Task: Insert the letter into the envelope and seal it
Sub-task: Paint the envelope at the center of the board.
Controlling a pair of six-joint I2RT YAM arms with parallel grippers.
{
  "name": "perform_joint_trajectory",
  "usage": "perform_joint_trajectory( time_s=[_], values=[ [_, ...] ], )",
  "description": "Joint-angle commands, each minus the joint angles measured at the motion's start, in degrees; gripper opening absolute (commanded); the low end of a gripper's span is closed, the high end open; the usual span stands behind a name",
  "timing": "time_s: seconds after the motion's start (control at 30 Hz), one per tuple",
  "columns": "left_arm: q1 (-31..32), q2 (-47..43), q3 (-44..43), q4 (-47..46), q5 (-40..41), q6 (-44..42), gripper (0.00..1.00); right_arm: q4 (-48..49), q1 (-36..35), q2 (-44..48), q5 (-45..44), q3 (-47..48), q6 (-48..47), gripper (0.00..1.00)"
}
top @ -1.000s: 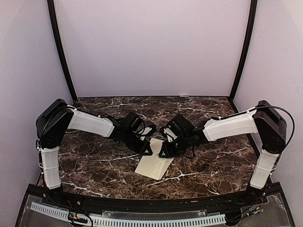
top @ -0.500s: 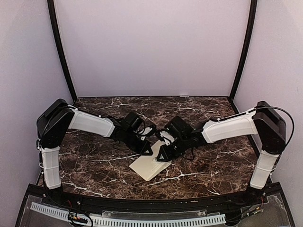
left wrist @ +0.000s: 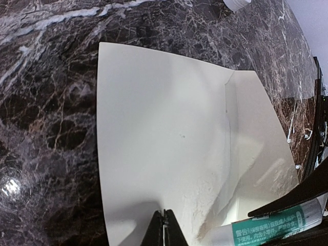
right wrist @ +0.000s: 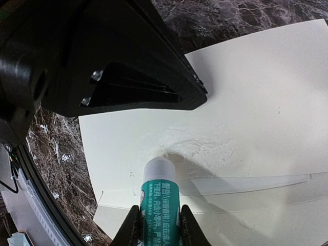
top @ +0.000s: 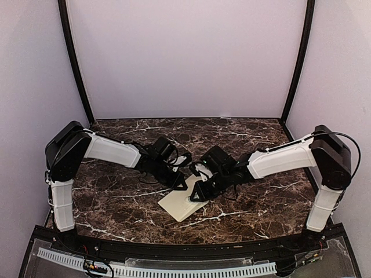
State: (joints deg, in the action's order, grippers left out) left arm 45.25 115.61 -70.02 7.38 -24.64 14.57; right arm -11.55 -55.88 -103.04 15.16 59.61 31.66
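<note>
Gluing underway: right end effector clamps glue stick on envelope; left end effector, closed, rests on it; letter unseen, likely inside; sealing not yet done.

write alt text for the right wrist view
The right gripper holds a green-labelled glue stick, its white tip against the cream envelope beside shiny glue smears. The left gripper, a black body, fills the upper left, over a dark marble table.

In the top view the left tool and right tool covered the end of the envelope nearest the tabletop's far edge. The glue stick ran off the right wrist picture's bottom edge, its print cut short.
</note>
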Motion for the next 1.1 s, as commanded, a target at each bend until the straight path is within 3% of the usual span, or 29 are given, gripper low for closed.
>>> perform_joint_trajectory(
  time_s=[0.0,1.07],
  values=[
    [0.2,2.0,0.6,3.2,0.3,-0.3,0.02,-0.1,-0.6,0.7,-2.7,0.0,1.7,0.04],
    [0.2,2.2,0.7,3.3,0.7,-1.4,0.01,-3.3,5.6,1.3,-6.5,-0.5,0.8,0.04]
  ],
)
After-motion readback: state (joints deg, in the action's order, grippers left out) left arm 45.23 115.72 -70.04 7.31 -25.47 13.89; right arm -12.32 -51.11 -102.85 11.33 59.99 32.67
